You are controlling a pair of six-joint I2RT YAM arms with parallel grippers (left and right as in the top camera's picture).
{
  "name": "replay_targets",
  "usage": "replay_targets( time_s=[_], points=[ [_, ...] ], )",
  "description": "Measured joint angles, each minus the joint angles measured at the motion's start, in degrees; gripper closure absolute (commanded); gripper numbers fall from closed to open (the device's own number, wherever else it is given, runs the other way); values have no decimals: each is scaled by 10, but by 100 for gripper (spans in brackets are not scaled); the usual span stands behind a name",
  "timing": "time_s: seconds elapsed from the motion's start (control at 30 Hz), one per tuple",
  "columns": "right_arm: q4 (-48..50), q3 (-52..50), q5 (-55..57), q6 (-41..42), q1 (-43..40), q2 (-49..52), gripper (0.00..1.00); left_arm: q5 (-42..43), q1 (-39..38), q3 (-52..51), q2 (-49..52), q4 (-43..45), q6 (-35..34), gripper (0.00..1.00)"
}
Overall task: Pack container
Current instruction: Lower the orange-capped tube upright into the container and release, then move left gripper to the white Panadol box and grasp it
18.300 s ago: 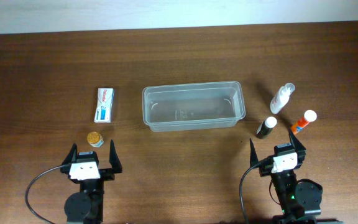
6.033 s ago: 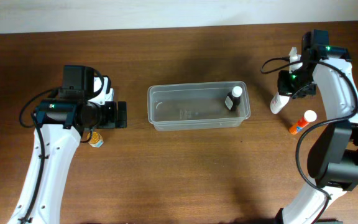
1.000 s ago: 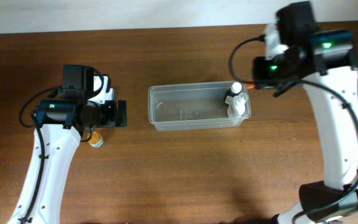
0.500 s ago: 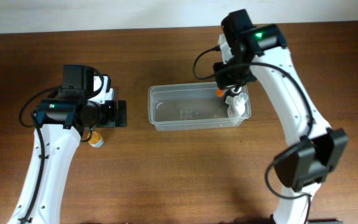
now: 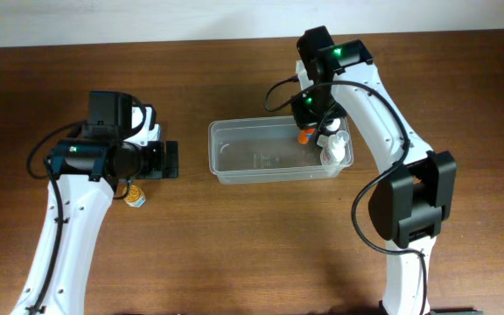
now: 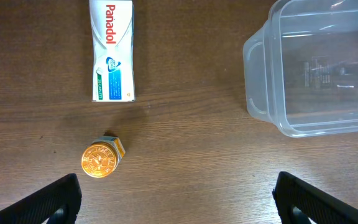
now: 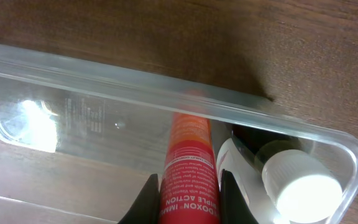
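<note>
Right wrist view: right jaws clamped on orange-red tube (image 7: 188, 174), tube's far end inside container (image 7: 104, 78). White bottle cap (image 7: 300, 180) just beside tube, within same rounded corner.

Overhead: container mid-table, long side left to right. Tube and white spray bottle (image 5: 338, 154) at its right end.

Left wrist view: left jaws spread wide apart, holding nothing, above table (image 6: 185, 143). Gold-lidded jar (image 6: 102, 158) nearest, Panadol box (image 6: 112, 50) beyond. Both outside container, well apart from it.
</note>
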Motion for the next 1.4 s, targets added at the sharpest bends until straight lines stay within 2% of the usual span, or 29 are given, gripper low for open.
replay_targets(
  time_s=[0.17, 0.23, 0.37, 0.7, 0.77, 0.93, 1.0, 1.17, 1.3, 1.4],
  points=[
    [4, 0, 16, -1, 0, 10, 93, 0, 0, 0, 0, 0, 0, 1],
    [6, 0, 18, 0, 0, 16, 76, 0, 0, 0, 0, 0, 0, 1],
    [9, 0, 25, -3, 0, 23, 62, 0, 0, 0, 0, 0, 0, 1],
    [10, 0, 26, -7, 0, 23, 59, 0, 0, 0, 0, 0, 0, 1],
    [10, 0, 26, -11, 0, 23, 54, 0, 0, 0, 0, 0, 0, 0],
    [-2, 8, 33, -16, 0, 21, 48, 0, 0, 0, 0, 0, 0, 1],
    [-7, 21, 33, -22, 0, 10, 39, 0, 0, 0, 0, 0, 0, 1],
    [-10, 49, 37, -28, -7, -90, 28, 0, 0, 0, 0, 0, 0, 1],
    [-21, 64, 37, -15, -47, -148, 27, 0, 0, 0, 0, 3, 0, 1],
    [-68, 65, 35, -3, -110, -164, 27, 0, 0, 0, 0, 3, 0, 1]
  ],
)
